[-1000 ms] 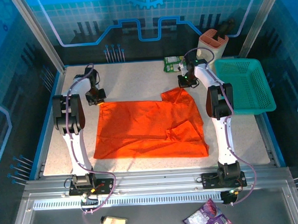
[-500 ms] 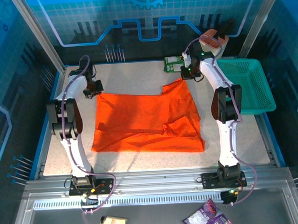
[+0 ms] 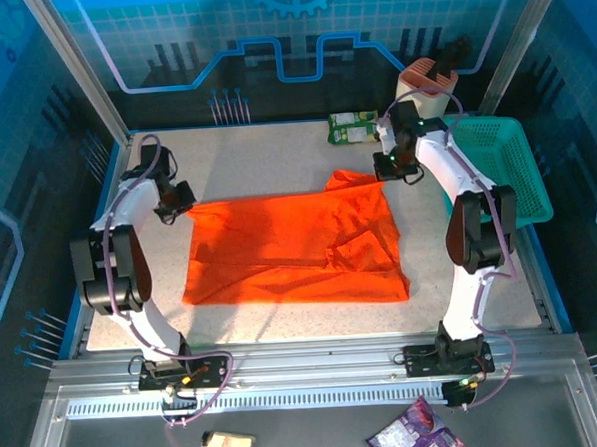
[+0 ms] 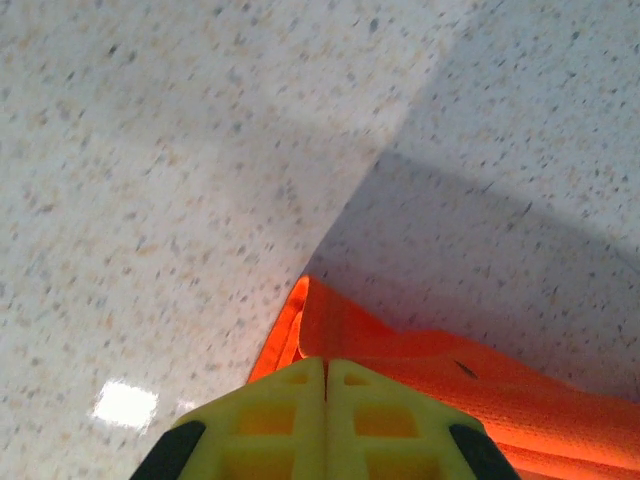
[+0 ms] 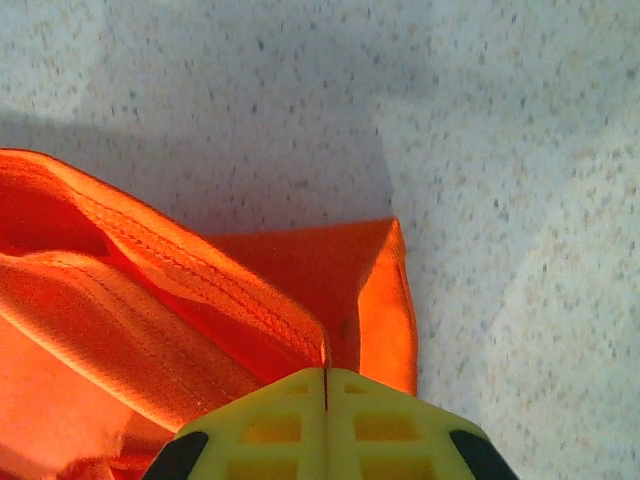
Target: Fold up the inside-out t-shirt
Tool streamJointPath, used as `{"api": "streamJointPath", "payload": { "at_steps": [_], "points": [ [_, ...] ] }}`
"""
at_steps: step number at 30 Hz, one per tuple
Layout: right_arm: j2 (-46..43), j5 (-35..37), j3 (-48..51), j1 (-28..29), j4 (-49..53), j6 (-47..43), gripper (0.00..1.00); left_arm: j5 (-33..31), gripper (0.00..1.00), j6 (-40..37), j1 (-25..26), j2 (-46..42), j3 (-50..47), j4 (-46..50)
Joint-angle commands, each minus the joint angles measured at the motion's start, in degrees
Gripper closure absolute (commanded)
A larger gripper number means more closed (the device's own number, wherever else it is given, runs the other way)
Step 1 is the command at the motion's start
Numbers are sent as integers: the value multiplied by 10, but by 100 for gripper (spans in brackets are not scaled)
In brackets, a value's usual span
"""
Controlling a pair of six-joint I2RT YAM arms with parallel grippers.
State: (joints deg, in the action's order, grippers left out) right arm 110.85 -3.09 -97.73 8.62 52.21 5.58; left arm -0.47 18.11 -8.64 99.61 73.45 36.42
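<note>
The orange t-shirt (image 3: 295, 249) is lying spread out across the middle of the speckled desk (image 3: 265, 155), wrinkled, with a fold of cloth bunching toward its right side. Both arms are reaching to its far edge.

The left tool (image 3: 180, 198) is sitting at the far left corner of the shirt. In the left wrist view, the left tool (image 4: 326, 368) is showing its yellow fingers (image 4: 275, 420) pressed flat together, and an orange corner of the t-shirt (image 4: 400, 350) is running out from under them, so it is pinching the cloth.

The right tool (image 3: 391, 169) is sitting at the far right corner, where the fabric is rising into a small peak. In the right wrist view, the right tool (image 5: 326, 378) is likewise closing its fingers (image 5: 385, 420) tight on a stitched hem of the t-shirt (image 5: 200, 300), which is folding over itself just in front of them. The corner is perhaps lifting a little off the desk, though the overhead view is too coarse to be sure.

A teal basket (image 3: 496, 168) is standing at the right edge of the desk, beside the right arm, and a green packet (image 3: 352, 128) is lying near the far edge.
</note>
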Motion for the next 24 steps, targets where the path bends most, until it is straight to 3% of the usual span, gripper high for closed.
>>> {"api": "streamJointPath", "payload": {
  "at_steps": [1,13,24],
  "points": [
    [-54,14,43,15,19,9,95,29,100,16,-15,-39,-35,-26],
    [-210,33,239,49,25,100,95,77,100,52,-20,-117,-161,-57],
    [-280,20,333,57,24,176,98,91,100,97,-32,-160,-220,-57]
  ]
}}
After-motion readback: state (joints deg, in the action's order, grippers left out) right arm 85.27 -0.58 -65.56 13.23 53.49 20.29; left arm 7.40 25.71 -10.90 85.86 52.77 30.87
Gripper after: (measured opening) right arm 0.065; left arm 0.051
